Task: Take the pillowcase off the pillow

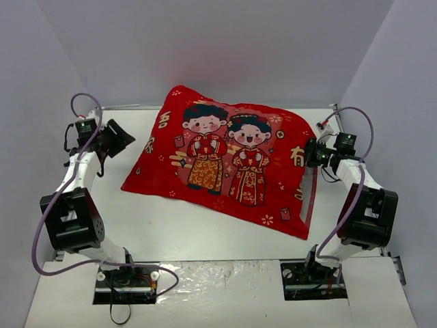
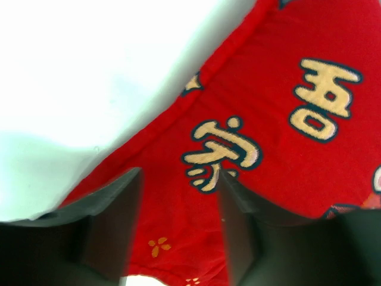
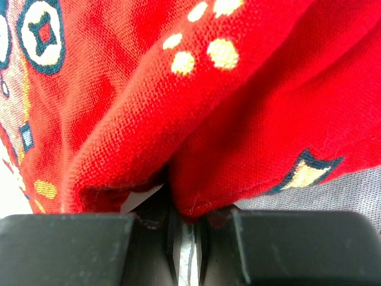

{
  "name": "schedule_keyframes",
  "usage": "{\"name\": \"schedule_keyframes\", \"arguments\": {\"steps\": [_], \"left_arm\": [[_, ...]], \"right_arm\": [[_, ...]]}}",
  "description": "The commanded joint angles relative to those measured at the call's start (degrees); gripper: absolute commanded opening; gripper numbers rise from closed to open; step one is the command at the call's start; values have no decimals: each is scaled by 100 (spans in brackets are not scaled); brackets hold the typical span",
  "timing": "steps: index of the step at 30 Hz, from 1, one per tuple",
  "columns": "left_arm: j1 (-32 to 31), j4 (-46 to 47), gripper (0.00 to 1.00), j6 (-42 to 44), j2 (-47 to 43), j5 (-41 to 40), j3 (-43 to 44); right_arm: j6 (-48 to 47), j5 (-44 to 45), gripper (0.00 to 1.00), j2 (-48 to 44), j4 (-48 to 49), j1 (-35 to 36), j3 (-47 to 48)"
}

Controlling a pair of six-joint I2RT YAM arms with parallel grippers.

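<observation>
while the right gripper [image 3: 181, 219] pinches a fold of the red, gold-lettered pillowcase [image 1: 225, 160], the left gripper [image 2: 178, 182] stands spread, cloth edge just ahead.

A white table [image 1: 205, 232] sits enclosed by pale grey walls [image 1: 239, 48].

Robot lab test cell
A white table [image 1: 205, 232] boxed in by plain pale panels [image 1: 218, 48] on three sides, with two black-and-white robot arms [image 1: 72, 205] bolted to dark base plates [image 1: 123, 290] at its near edge and purple cables [image 1: 33, 249] looping loose from wrist to base
</observation>
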Motion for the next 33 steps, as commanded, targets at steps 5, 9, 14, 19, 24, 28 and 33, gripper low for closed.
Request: {"name": "schedule_keyframes", "arguments": {"steps": [5, 9, 14, 19, 24, 28, 33], "left_arm": [[-494, 478, 81, -227, 809, 959, 1223], [-828, 101, 86, -122, 1712, 1073, 2267], [-1040, 90, 86, -279, 2619, 1143, 2859], [-1022, 608, 59, -657, 2946, 1477, 2816], [-944, 1240, 11, -991, 2701, 1619, 2237], [-549, 1908, 2, -1246, 1833, 1372, 1095], [215, 2156, 2, -1247, 917, 1293, -240]], "right_arm": [[-532, -29, 0, -9, -132, 22, 25], [-620, -3, 0, 62, -203, -5, 7], [-655, 15, 0, 71, -273, -13, 51], [-717, 32, 0, 62, -361, -48, 34], [-726, 59, 0, 71, -405, -92, 43], [-822, 138, 0, 18, -484, -93, 174], [-858, 270, 0, -61, -773, -119, 332]]}}
